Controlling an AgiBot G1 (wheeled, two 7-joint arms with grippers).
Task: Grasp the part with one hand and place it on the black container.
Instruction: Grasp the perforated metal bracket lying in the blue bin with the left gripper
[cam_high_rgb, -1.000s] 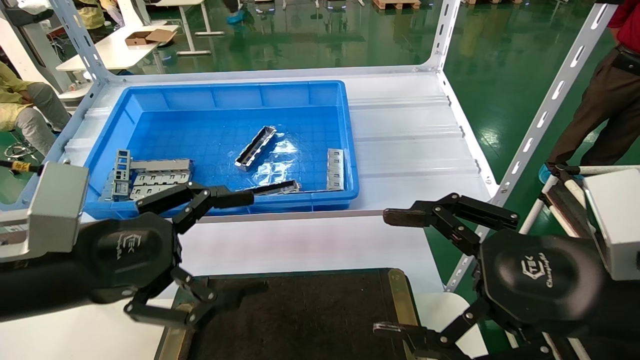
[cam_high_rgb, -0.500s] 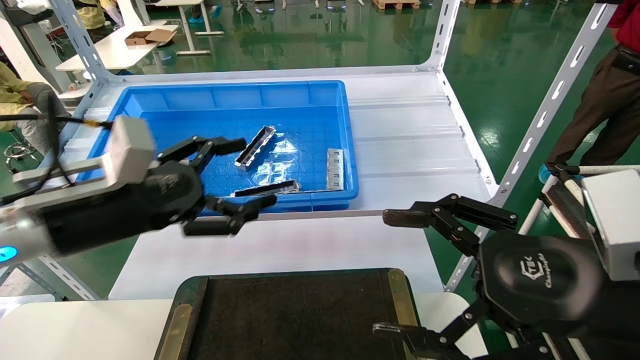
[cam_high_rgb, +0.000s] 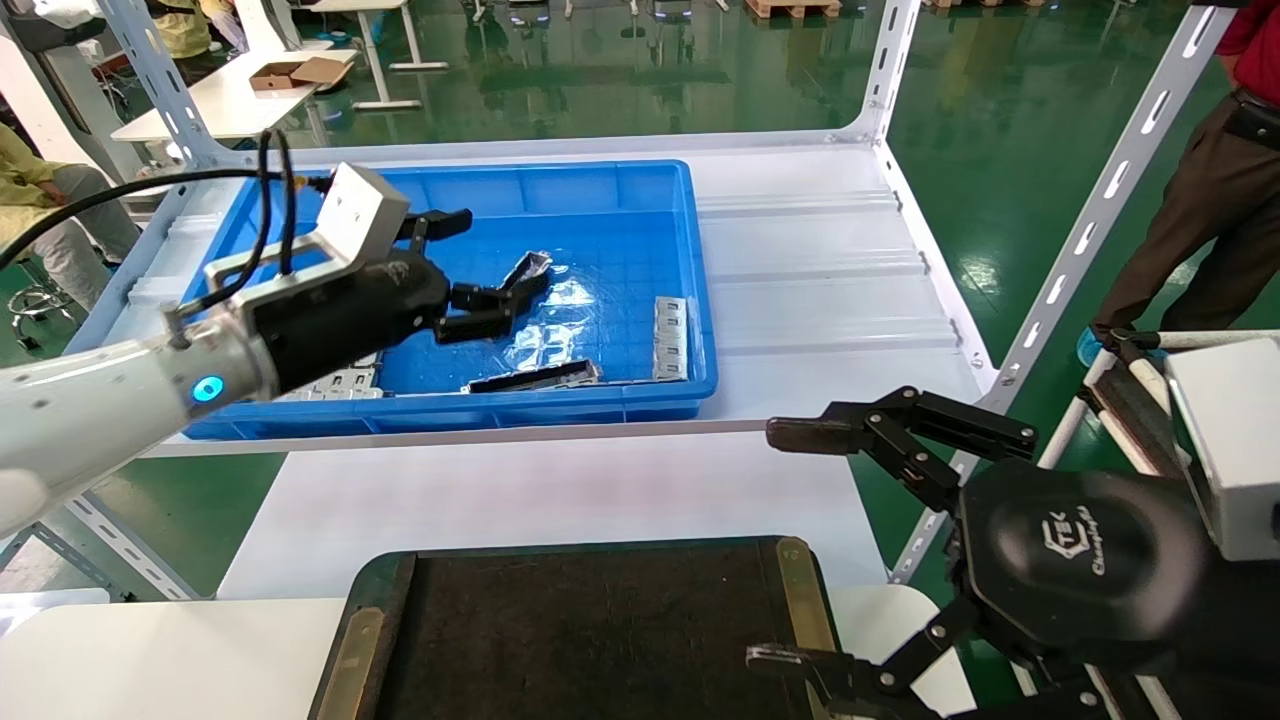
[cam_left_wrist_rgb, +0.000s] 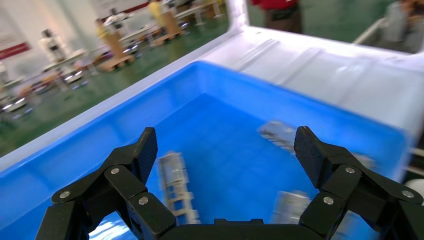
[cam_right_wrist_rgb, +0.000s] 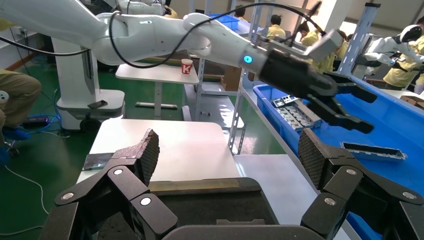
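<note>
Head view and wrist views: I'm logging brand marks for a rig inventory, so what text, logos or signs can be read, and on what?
"Changingtek"-like script with an angular logo, on the right pincer's palm: only partly legible.
"K", on a red cup on a far table in the right wrist view.
Mark on the left pincer's palm: too blurred to read.
Red wall sign in the left wrist view: blurred, unreadable.

R gripper (cam_right_wrist_rgb: 227, 165) fills the near part of the view, fingers (cam_right_wrist_rgb: 142, 152) spread wide apart, nothing btwn them, over the near edge of the black container (cam_right_wrist_rgb: 200, 190). Farther off, L gripper (cam_right_wrist_rgb: 350, 107) on its white arm hangs w/ fingers apart above the blue bin (cam_right_wrist_rgb: 400, 125), just above a long dark bar (cam_right_wrist_rgb: 372, 151) on the bin floor; grey perforated plates (cam_right_wrist_rgb: 295, 111) lie near the bin's far end.
</note>
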